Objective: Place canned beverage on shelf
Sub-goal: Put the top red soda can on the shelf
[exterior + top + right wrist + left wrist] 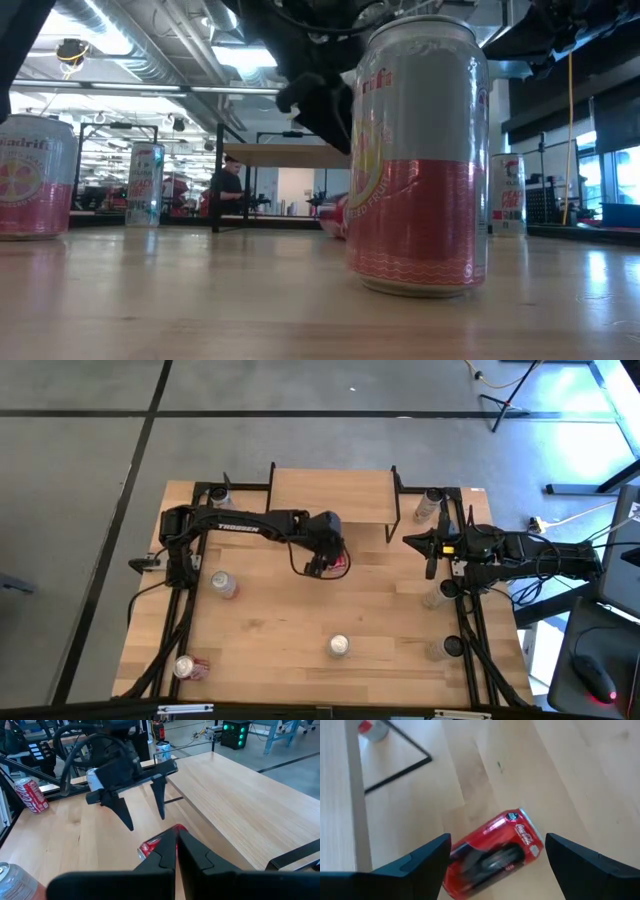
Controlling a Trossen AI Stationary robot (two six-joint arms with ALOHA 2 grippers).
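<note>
Red can [492,852] lies toppled just off shelf [330,500] | my left hand [322,565] released above it | next: descend, clench.

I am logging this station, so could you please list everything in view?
shelf: one, light wood top, black legs, far edge of the table.
red cans: two, one upright at the near left corner, one on its side, in front of the shelf, under the left claw.
pink-and-silver cans: several, around the table.
left claw: open, above the toppled red can.
right claw: shut, beside the shelf's right end.
</note>
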